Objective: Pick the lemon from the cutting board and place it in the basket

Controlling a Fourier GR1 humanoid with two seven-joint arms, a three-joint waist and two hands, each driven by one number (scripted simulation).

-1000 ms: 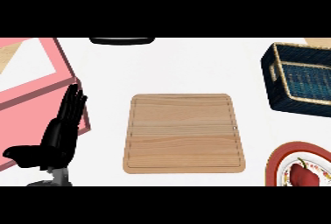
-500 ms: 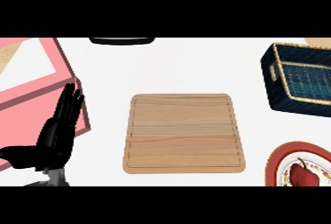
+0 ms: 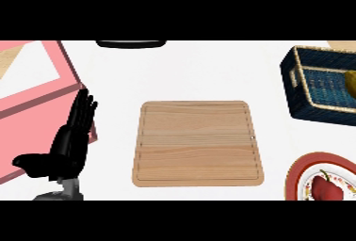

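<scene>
Head view is looking steeply down on the white table (image 3: 195,70), and the rectangular light wooden cutting board (image 3: 198,143) is lying near its middle with nothing resting on its top. The yellow lemon (image 3: 351,81) is showing only as a small yellow patch at the right edge, sitting inside the dark blue woven basket with a tan rim (image 3: 306,94) at the upper right, cut off by the frame. That puts the fruit far across the table from the only hand in sight, with the whole board lying between them.

The robot's black left hand (image 3: 66,146) is standing at the lower left, coming up from the bottom edge on a grey forearm (image 3: 61,192). Its fingers (image 3: 84,110) are stretching straight upward and held close together, while the thumb (image 3: 31,162) is sticking out toward the left. It is holding nothing, and it is resting apart from the board's left side. The fingers are overlapping the edge of a pink flat tray-like object (image 3: 35,89) that is filling the left side of the view.

A red-rimmed round plate (image 3: 299,172) with a dark red item on it is lying at the lower right, just beside the board's corner. A dark rounded object (image 3: 131,43) is peeking in at the top edge.
</scene>
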